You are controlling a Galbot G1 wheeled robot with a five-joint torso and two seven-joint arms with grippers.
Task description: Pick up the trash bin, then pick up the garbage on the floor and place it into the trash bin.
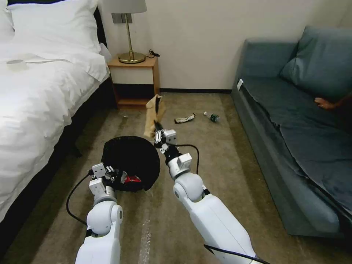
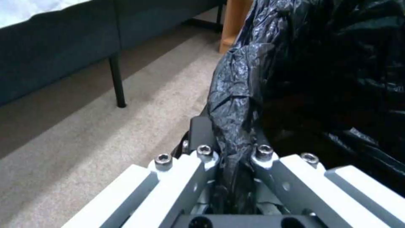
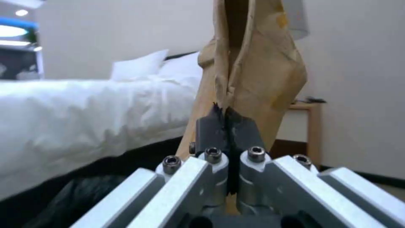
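My left gripper (image 1: 115, 175) is shut on the near rim of the trash bin (image 1: 130, 157), a round bin draped in a crinkly black bag. The left wrist view shows the black liner (image 2: 236, 104) pinched between the fingers (image 2: 202, 133). A red-and-white wrapper (image 1: 131, 179) lies inside the bin by that rim. My right gripper (image 1: 158, 129) is shut on the side of a crumpled tan paper bag (image 1: 154, 112), held upright just beyond the bin's far right rim; the right wrist view shows the bag (image 3: 257, 69) close up. A flat dark wrapper (image 1: 184, 118) and a small clear bottle (image 1: 212, 117) lie on the carpet farther off.
A white bed (image 1: 40, 91) runs along the left, its dark leg (image 2: 117, 82) near the bin. A wooden nightstand (image 1: 135, 79) with a brass lamp (image 1: 129, 36) stands against the far wall. A blue-grey sofa (image 1: 293, 139) lines the right. Open carpet lies between.
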